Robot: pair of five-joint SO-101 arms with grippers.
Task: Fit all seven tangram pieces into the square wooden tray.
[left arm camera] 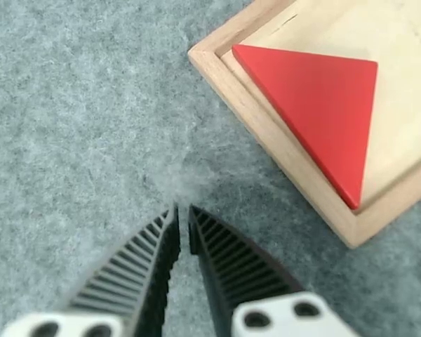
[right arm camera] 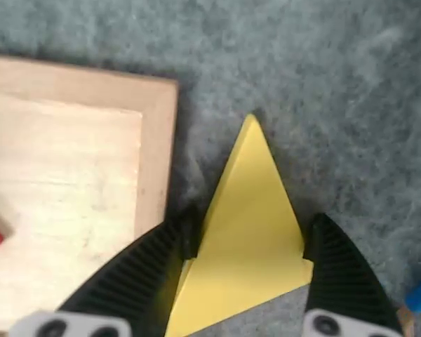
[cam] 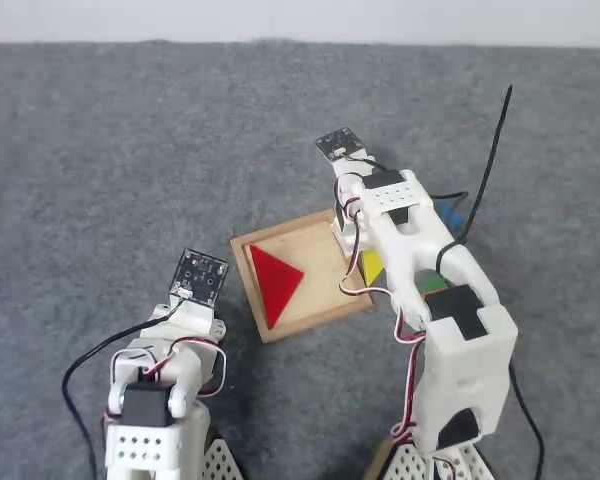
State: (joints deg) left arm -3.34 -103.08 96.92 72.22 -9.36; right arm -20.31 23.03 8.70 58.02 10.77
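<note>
The tray [cam: 275, 230] sits mid-frame in the high view on grey carpet [cam: 100, 150], and the only piece in it is the red triangle [cam: 273, 280], lying flat towards its left side. The right gripper [right arm camera: 252, 223] is at the tray's right edge, jaws partway open and pressed against both sides of a yellow triangle [right arm camera: 249, 239], just outside the rim. Can't tell if that piece is lifted or resting on the carpet. A green piece [cam: 435, 283] peeks out right of that arm, and a blue piece [cam: 455, 215] shows a bit above it, both outside the tray. The left gripper [left arm camera: 182, 214] belongs to the arm at lower left, near the tray's corner. Its jaws are almost together with a thin gap, holding nothing, over carpet.
</note>
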